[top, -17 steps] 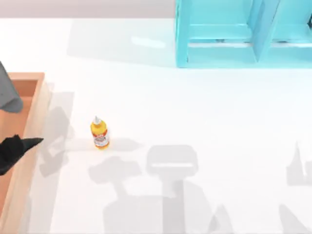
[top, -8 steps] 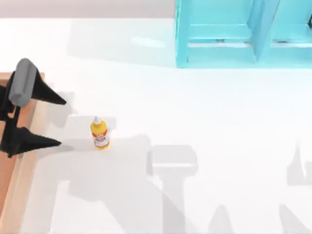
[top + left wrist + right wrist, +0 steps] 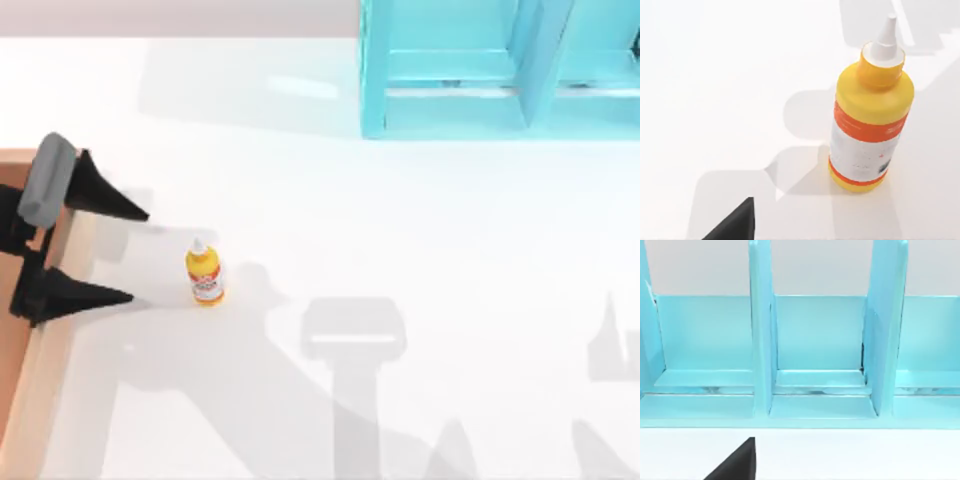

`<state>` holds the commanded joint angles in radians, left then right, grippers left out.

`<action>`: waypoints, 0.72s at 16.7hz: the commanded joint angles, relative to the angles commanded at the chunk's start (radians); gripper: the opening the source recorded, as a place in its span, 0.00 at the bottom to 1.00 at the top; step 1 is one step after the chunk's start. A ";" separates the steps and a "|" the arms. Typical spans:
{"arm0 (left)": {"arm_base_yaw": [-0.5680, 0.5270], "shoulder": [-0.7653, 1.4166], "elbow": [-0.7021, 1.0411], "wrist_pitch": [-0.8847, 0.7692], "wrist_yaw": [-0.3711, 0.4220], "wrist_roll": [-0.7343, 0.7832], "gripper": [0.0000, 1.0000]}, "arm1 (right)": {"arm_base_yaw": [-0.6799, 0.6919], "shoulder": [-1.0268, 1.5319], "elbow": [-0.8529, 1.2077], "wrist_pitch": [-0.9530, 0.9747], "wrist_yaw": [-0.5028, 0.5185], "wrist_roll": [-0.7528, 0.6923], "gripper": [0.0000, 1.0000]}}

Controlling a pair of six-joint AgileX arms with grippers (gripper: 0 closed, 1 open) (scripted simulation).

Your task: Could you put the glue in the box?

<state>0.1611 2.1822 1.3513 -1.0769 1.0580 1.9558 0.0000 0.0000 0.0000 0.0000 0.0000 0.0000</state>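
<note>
The glue (image 3: 205,275) stands upright on the white table, a small yellow-orange bottle with a white nozzle and a red-and-white label; the left wrist view shows the glue (image 3: 870,125) close up. My left gripper (image 3: 140,255) hovers just left of it, open, with its black fingers (image 3: 95,293) reaching out over the box rim toward the bottle, not touching it. The box (image 3: 55,340) of light brown wood lies at the table's left edge. My right arm is parked, and one black finger (image 3: 737,465) of it sits far off to the side, facing the turquoise frame.
A turquoise shelf-like frame (image 3: 450,70) stands at the back right, and the right wrist view looks straight at the frame (image 3: 805,355). Bare white table stretches between the bottle and the frame. Arm shadows fall across the front of the table.
My left gripper has swung in from the left edge over the box and moved right toward the glue, fingers spread. The glue has not moved.
</note>
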 joint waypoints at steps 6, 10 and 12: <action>-0.037 -0.015 0.021 0.021 0.011 -0.066 1.00 | 0.000 0.000 0.000 0.000 0.000 0.000 1.00; -0.109 -0.013 0.042 0.135 0.026 -0.215 1.00 | 0.000 0.000 0.000 0.000 0.000 0.000 1.00; -0.147 -0.008 0.025 0.229 0.029 -0.296 1.00 | 0.000 0.000 0.000 0.000 0.000 0.000 1.00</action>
<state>0.0143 2.1746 1.3766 -0.8475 1.0870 1.6597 0.0000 0.0000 0.0000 0.0000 0.0000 0.0000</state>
